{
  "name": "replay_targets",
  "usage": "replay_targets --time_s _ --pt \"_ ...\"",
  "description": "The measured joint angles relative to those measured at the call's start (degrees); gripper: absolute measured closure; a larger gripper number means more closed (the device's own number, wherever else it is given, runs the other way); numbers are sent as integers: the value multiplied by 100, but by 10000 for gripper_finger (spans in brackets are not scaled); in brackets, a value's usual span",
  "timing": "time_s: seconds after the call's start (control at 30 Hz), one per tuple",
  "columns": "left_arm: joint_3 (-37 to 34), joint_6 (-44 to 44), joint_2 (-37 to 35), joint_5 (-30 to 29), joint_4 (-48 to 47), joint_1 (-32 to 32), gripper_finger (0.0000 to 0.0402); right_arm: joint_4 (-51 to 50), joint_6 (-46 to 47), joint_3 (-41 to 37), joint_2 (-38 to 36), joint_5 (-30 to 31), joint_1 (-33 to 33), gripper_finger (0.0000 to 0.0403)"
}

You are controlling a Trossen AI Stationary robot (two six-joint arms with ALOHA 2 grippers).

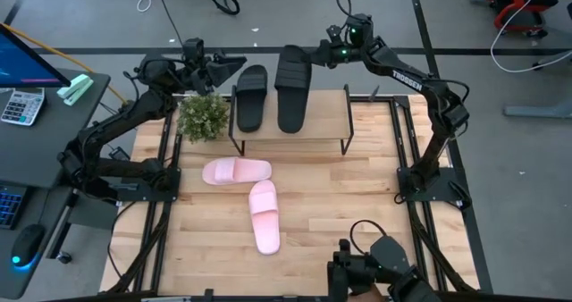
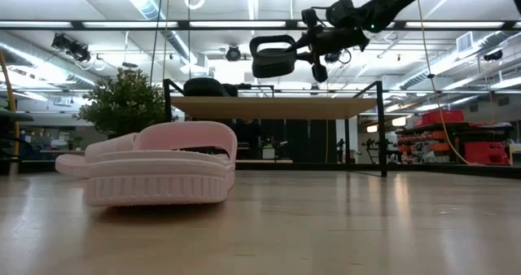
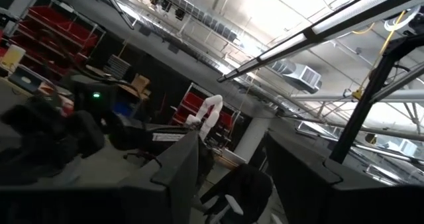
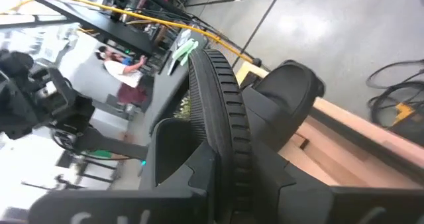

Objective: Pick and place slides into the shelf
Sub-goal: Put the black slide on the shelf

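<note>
One black slide lies flat on the shelf's wooden top, also seen in the low view. My right gripper is shut on the second black slide, which hangs in the air above the shelf. Two pink slides rest soles down on the slatted tabletop, near the camera in the low view. My left gripper hovers open past the shelf's far left corner, touching nothing. My right gripper pinches the black slide at its far end, with the ribbed sole edge running between the two fingers. It comes roughly level from the table's right. The slide is lifted clear above the shelf top.
A small potted plant stands by the shelf's left end. The shelf's right half is bare wood. A desk with a calculator sits left of the table. Cables lie on the floor beyond the far edge.
</note>
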Motion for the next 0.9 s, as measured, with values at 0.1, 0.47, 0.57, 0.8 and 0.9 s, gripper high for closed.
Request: replay_targets --time_s 0.1,0.47,0.57,0.8,0.9 --pt "0 2 0 -1 2 -76 217 411 285 -4 182 -66 35 341" --pt "0 35 0 -1 0 -107 225 591 623 569 1023 -298 44 341" --pt "0 35 0 1 1 -107 223 577 660 874 1325 -328 30 341" --pt "0 46 0 -1 0 -107 225 447 757 1542 1859 -534 -83 341" --pt "0 50 0 1 1 -107 225 163 750 1622 1945 -569 -118 341"
